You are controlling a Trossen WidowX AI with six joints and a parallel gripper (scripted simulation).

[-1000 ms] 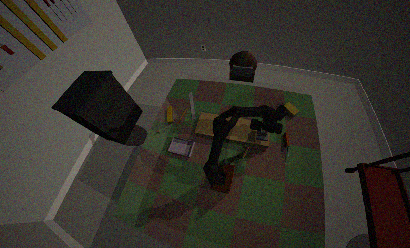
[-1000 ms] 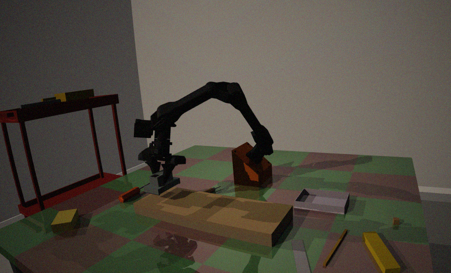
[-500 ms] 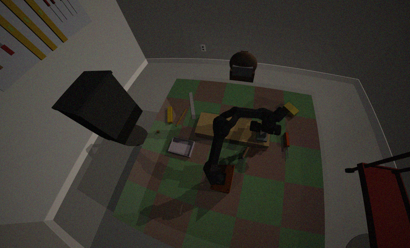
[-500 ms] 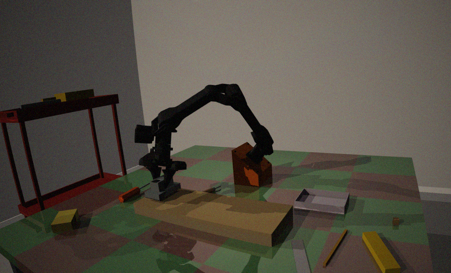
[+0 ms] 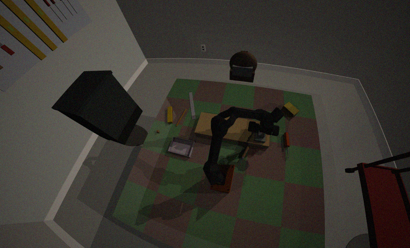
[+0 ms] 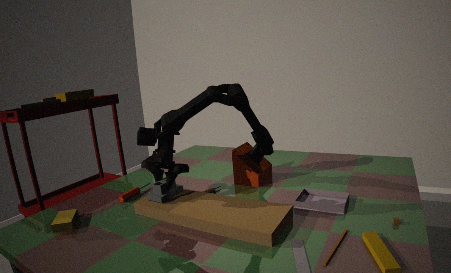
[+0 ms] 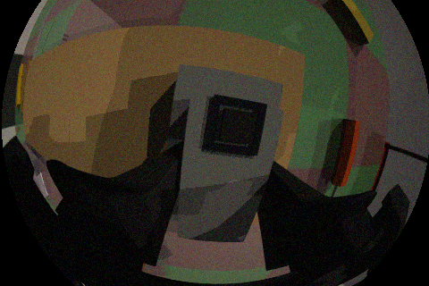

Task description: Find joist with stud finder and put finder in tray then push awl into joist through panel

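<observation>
My gripper (image 5: 261,133) (image 6: 163,182) (image 7: 221,152) is shut on the grey stud finder (image 5: 259,139) (image 6: 155,196) (image 7: 230,167). Its black display shows no lit mark. It is upright, flat on or just above the end of the tan floor panel (image 5: 211,121) (image 6: 247,210) (image 7: 80,58) near the yellow block. The pale tray (image 5: 180,148) (image 6: 322,207) is empty, beyond the panel's other end. A tool with a brown handle (image 5: 246,151), seemingly the awl, lies between panel and arm base. A tool with a red-orange handle (image 5: 286,139) (image 6: 129,194) (image 7: 348,152) lies off the panel's near end. The joist is hidden.
The yellow block (image 5: 290,109) (image 6: 64,217) (image 7: 358,18) is past the panel's corner. A grey strip (image 5: 192,105) (image 6: 301,256), thin orange stick (image 5: 181,117) (image 6: 335,247), yellow bar (image 5: 169,114) (image 6: 379,249) and small orange cube (image 5: 157,131) (image 6: 396,220) lie on the tray's side.
</observation>
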